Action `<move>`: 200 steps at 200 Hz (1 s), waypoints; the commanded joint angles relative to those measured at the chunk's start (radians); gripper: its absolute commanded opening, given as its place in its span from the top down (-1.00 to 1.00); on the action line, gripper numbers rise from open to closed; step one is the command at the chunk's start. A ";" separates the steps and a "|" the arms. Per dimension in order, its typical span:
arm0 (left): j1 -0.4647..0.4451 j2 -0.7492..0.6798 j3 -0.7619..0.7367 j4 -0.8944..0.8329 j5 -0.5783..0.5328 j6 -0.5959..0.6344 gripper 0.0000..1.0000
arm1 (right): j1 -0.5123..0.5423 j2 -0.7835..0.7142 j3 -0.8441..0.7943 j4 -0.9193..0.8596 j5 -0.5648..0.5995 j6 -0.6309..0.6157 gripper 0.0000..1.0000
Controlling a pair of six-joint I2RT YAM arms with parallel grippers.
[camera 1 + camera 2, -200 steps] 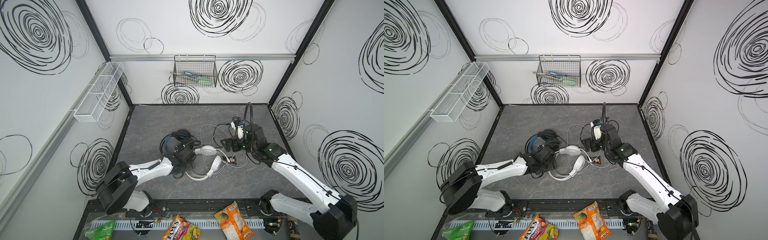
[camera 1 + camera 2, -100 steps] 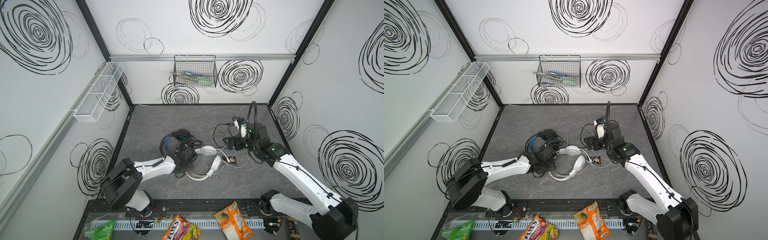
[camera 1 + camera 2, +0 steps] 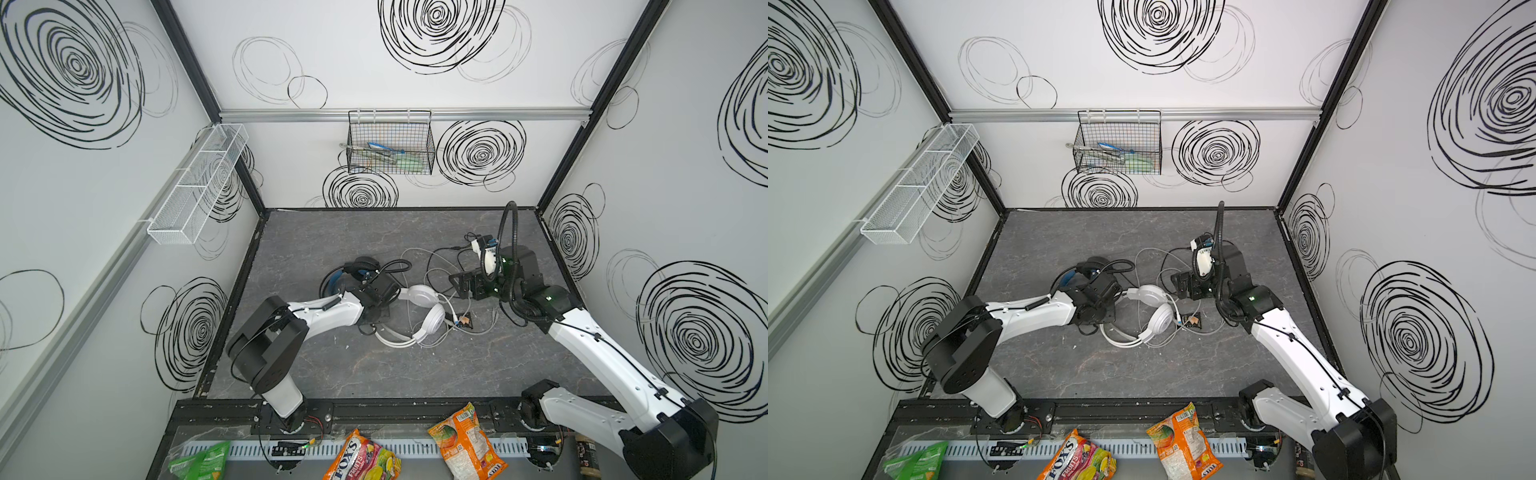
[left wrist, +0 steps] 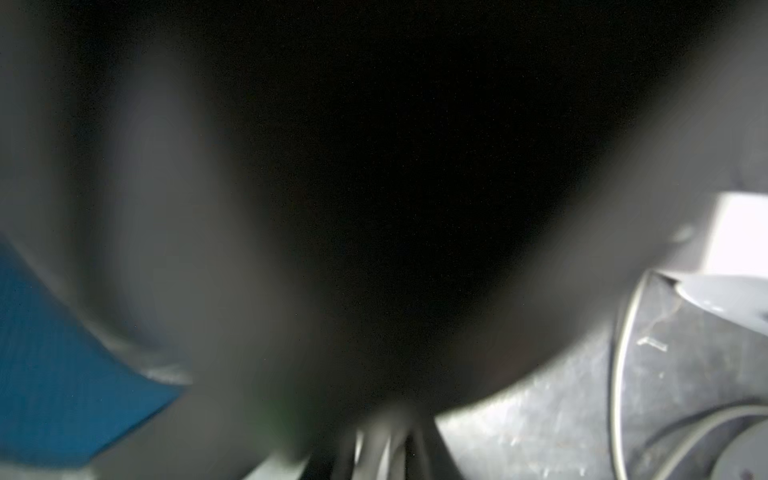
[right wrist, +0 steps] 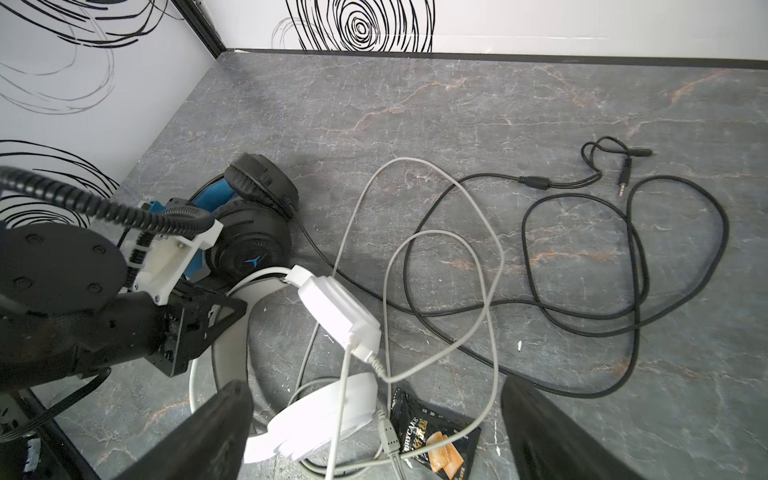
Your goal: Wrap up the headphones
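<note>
You had wrapped nothing yet: the white headset (image 3: 432, 322) and black headset (image 3: 363, 264) lay side by side on the surface (image 3: 332, 374), the white cable (image 5: 415, 160) and black cable (image 5: 536, 181) were loose, the right gripper (image 5: 374, 390) had its fingers wide, and the left gripper (image 3: 380, 303) had its fingers nearly closed.

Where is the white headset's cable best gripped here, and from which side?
Likely its loop's crown farthest from the white headset, from straight above, fingers astride: there the white cable lies alone on the floor, clear of the black cable.
</note>
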 commanded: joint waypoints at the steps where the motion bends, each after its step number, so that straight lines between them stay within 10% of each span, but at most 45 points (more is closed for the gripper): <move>1: 0.033 0.062 0.066 0.017 -0.051 0.141 0.79 | -0.014 -0.026 0.042 -0.036 -0.006 -0.018 -0.95; 110: 0.034 0.160 0.249 0.034 -0.076 0.517 1.00 | -0.019 -0.052 0.079 -0.080 0.002 -0.032 -0.95; 200: 0.018 0.062 0.156 0.073 0.041 0.526 0.57 | -0.009 -0.062 0.117 -0.054 0.017 -0.027 -0.95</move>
